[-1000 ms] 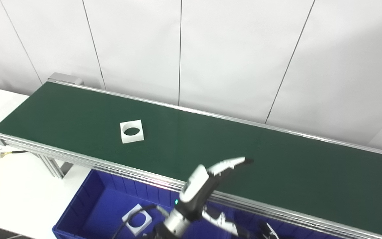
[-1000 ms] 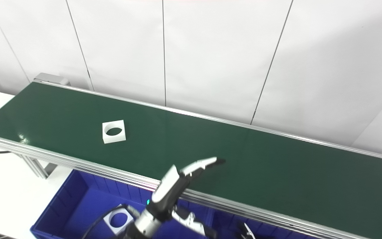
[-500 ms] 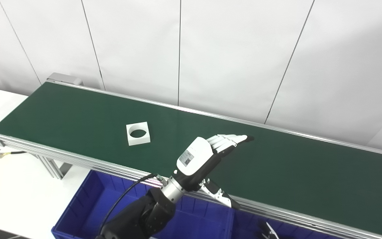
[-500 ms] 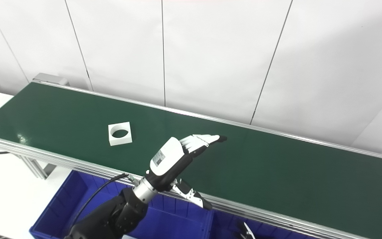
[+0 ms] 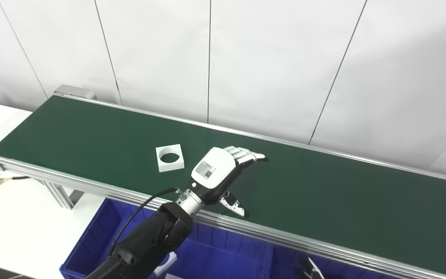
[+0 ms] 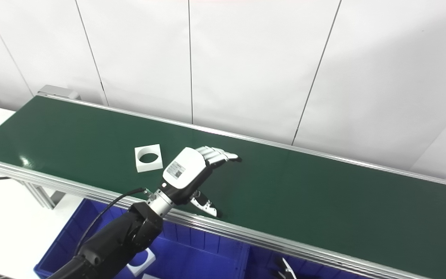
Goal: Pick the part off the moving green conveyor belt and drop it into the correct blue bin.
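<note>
A white square part with a round hole (image 5: pixel 172 167) lies flat on the green conveyor belt (image 5: pixel 335 201), left of the middle. My left hand (image 5: pixel 219 170) is open and empty just above the belt, right of the part and a small gap from it. Its fingers (image 5: pixel 246 155) point to the right and the far side, and its thumb (image 5: pixel 234 204) hangs toward the near rail. Only a thin tip (image 5: pixel 311 268) shows at the bottom edge where my right hand would be; I cannot tell its state.
A blue bin (image 6: pixel 223 252) stands below the belt's near rail, with a divider wall. A similar white square part (image 6: pixel 141 260) lies in its left compartment. A white table (image 5: pixel 10 217) is at the left. A white panelled wall runs behind the belt.
My left hand rose from over the bin onto the belt and moved left toward the part. The part drifted right along the belt.
</note>
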Motion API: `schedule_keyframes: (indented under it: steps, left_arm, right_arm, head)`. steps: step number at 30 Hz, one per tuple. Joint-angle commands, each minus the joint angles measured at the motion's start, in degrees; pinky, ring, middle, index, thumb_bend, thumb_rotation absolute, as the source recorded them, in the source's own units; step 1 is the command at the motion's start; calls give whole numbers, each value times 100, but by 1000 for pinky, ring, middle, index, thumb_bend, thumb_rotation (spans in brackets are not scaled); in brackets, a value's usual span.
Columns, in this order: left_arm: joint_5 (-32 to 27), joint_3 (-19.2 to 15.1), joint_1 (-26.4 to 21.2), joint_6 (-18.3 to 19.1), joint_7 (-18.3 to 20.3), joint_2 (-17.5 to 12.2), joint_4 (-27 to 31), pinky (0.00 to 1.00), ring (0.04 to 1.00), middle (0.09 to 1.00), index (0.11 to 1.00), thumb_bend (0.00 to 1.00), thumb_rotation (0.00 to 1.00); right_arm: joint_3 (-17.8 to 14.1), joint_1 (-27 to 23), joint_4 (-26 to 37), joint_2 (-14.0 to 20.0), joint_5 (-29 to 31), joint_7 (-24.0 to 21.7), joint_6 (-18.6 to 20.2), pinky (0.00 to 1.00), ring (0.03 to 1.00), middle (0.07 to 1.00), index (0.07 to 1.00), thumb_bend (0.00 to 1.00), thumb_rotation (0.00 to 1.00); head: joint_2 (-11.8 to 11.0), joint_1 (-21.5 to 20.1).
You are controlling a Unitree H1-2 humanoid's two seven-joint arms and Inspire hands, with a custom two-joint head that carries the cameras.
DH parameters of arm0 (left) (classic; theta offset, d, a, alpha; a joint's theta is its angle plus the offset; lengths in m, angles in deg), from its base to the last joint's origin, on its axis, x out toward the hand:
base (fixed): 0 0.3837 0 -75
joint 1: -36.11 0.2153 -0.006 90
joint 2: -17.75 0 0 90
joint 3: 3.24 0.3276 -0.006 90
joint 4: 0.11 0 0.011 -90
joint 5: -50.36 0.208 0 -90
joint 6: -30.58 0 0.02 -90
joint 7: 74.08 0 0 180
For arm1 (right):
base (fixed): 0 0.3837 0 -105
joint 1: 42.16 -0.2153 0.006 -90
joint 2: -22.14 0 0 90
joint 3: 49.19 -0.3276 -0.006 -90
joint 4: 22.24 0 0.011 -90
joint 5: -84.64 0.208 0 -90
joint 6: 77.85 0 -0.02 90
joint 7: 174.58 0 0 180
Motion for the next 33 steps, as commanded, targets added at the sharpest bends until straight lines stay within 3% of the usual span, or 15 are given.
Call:
schedule_keyframes:
  steps: [1, 7, 14, 20, 25, 30, 33]
  left_arm:
    - [27, -87, -350, 148, -72, -94, 13, 689, 737, 746, 746, 1000, 152]
    - [78, -124, -552, 651, 119, -174, -24, 703, 747, 748, 726, 1000, 154]
    - [52, -83, -846, 869, 219, -296, -226, 670, 724, 758, 748, 1000, 180]
    - [23, -49, -1033, 1146, 649, -308, -288, 686, 741, 779, 765, 1000, 200]
    - [-15, -27, -1109, 1512, 1310, -327, -80, 710, 764, 792, 781, 1000, 200]
    - [-50, -72, -1197, 1645, 1511, -323, -37, 685, 753, 782, 782, 1000, 205]
    - [-107, -161, -1191, 1920, 1675, -256, 70, 678, 747, 780, 784, 1000, 205]
  right_arm:
    - [21, -69, 103, 20, -23, 98, -306, 776, 833, 919, 902, 853, 895]
    - [63, -78, 85, 33, -26, 153, -306, 771, 828, 918, 900, 870, 899]
    - [123, -78, 117, 58, -39, 186, -306, 771, 826, 914, 899, 838, 881]
    - [151, -75, 110, 75, -54, 211, -306, 772, 827, 915, 899, 841, 875]
    - [166, -61, 126, 69, -70, 241, -306, 773, 827, 914, 901, 854, 875]
    - [207, -65, 127, 74, -81, 291, -306, 767, 823, 917, 901, 838, 871]
    - [235, -71, 130, 80, -113, 343, -306, 761, 823, 916, 899, 839, 873]
  head:
    - [1, -7]
    - [-12, -32]
    - [-26, -66]
    - [-20, -75]
    - [-24, -98]
    - [-20, -108]
    - [-20, -108]
